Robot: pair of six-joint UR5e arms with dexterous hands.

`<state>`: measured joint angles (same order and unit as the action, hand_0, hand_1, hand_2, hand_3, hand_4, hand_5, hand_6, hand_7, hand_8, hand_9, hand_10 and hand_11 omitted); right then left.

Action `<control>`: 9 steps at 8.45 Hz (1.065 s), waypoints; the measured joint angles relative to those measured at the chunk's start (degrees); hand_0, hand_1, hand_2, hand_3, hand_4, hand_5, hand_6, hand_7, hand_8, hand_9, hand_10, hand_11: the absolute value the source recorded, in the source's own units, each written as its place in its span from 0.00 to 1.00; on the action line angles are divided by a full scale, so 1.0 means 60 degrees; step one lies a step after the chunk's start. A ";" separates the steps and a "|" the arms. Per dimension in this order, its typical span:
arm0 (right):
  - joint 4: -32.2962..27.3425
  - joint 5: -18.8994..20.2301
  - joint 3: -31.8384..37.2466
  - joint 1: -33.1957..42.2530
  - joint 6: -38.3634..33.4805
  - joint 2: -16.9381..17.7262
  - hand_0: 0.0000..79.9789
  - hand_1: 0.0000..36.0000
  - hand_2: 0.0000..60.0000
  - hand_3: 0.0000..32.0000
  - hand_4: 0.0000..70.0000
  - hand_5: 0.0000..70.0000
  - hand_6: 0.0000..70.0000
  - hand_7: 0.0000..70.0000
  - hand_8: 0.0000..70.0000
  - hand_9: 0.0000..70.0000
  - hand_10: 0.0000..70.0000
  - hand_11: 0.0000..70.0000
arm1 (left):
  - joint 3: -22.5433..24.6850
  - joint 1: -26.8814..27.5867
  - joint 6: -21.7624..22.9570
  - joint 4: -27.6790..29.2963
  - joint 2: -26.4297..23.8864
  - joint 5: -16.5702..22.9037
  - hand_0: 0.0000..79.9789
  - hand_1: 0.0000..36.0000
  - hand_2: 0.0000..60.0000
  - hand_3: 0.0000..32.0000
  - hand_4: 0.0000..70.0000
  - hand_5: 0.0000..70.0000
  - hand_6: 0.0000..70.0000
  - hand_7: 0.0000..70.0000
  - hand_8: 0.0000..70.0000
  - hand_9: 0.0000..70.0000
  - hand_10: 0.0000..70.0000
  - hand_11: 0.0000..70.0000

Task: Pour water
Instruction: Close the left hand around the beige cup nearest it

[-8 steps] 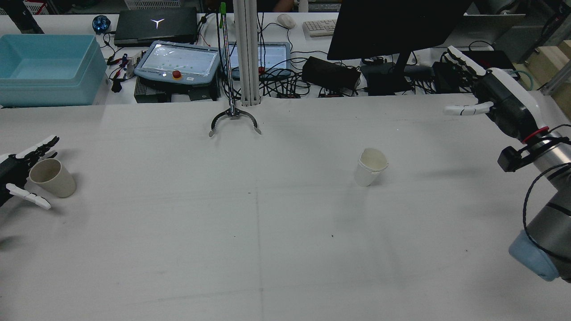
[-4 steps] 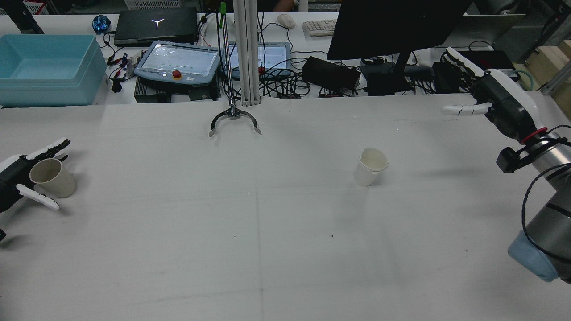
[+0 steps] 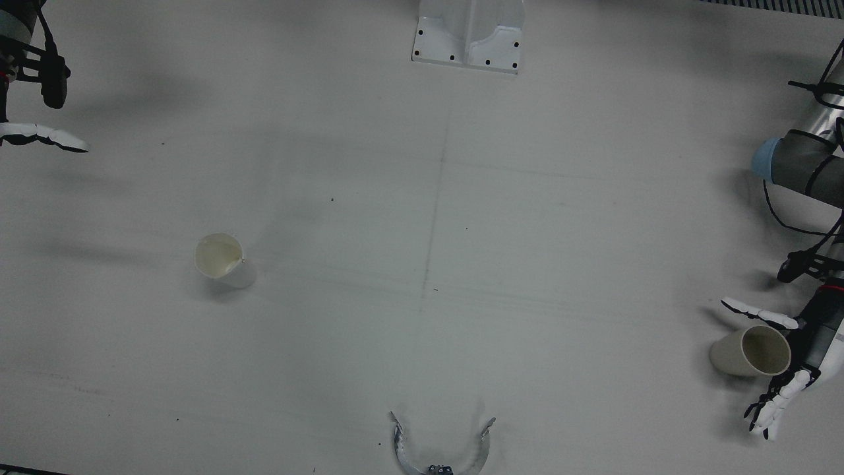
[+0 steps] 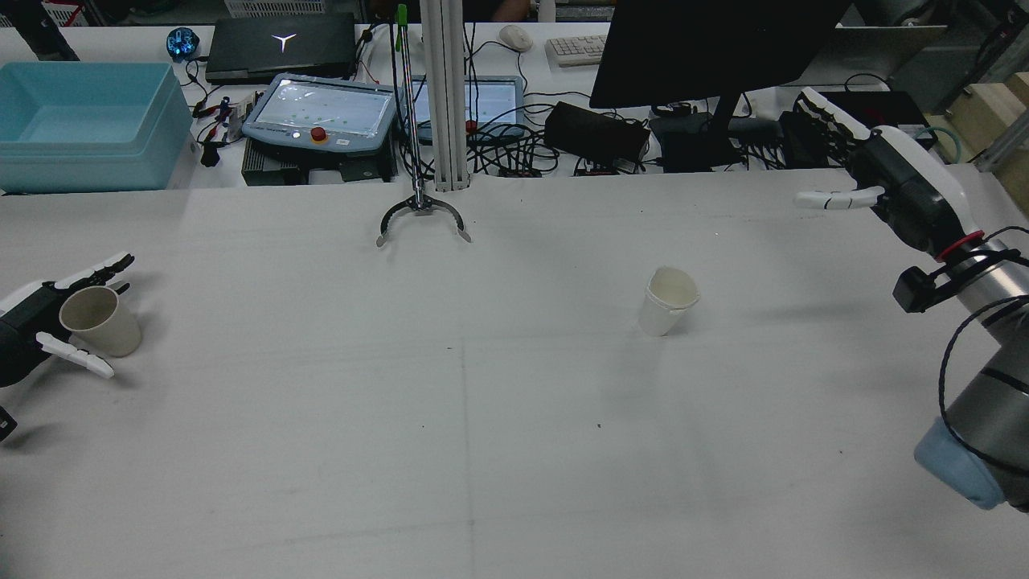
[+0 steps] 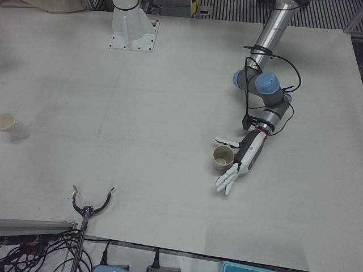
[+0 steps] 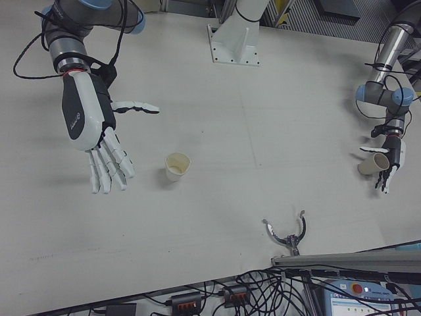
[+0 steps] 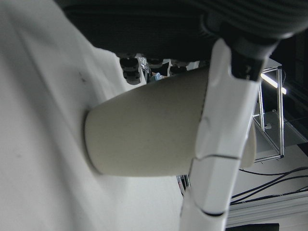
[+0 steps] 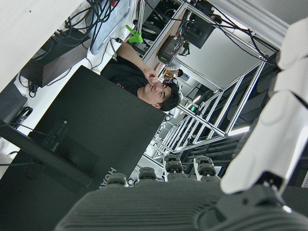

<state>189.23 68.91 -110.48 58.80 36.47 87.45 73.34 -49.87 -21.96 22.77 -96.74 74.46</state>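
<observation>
Two cups: a beige cup between the spread fingers of the left hand, ungrasped, and a white cup well apart from the empty, splayed right hand.

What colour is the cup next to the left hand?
Beige, a dull tan: the paper cup shows it best in the rear view, between the left hand's fingers.

A white table fills the rear view. On it, right of centre, stands a white paper cup; at the far left edge sits a beige cup, upright. A black claw of a grabber tool rests near the upper middle, well apart from both cups.
</observation>
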 measured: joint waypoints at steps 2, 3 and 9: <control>0.0000 0.0000 0.0000 -0.0018 0.0006 -0.0011 0.53 0.28 0.22 0.21 0.00 0.06 0.17 0.08 0.05 0.01 0.00 0.00 | 0.0077 0.0004 0.0098 -0.0144 0.0013 -0.0002 1.00 1.00 0.00 0.00 0.41 0.00 0.22 0.30 0.07 0.04 0.13 0.26; 0.0000 -0.0005 0.0001 -0.0035 0.0011 -0.0013 0.53 0.27 0.23 0.20 0.00 0.06 0.18 0.08 0.05 0.01 0.00 0.00 | 0.0098 0.0011 0.0108 -0.0184 0.0009 0.0002 1.00 1.00 0.00 0.00 0.48 0.00 0.26 0.38 0.08 0.06 0.14 0.27; 0.0000 -0.0015 0.0001 -0.0073 0.0015 -0.0029 0.52 0.27 0.24 0.21 0.00 0.06 0.17 0.08 0.05 0.01 0.00 0.00 | 0.0429 0.0006 0.0127 -0.0702 0.0031 0.0012 1.00 1.00 1.00 0.00 1.00 1.00 0.23 0.19 0.11 0.04 0.20 0.34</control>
<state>189.23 68.82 -110.48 58.37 36.56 87.28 75.92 -49.83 -21.20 18.56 -96.55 74.53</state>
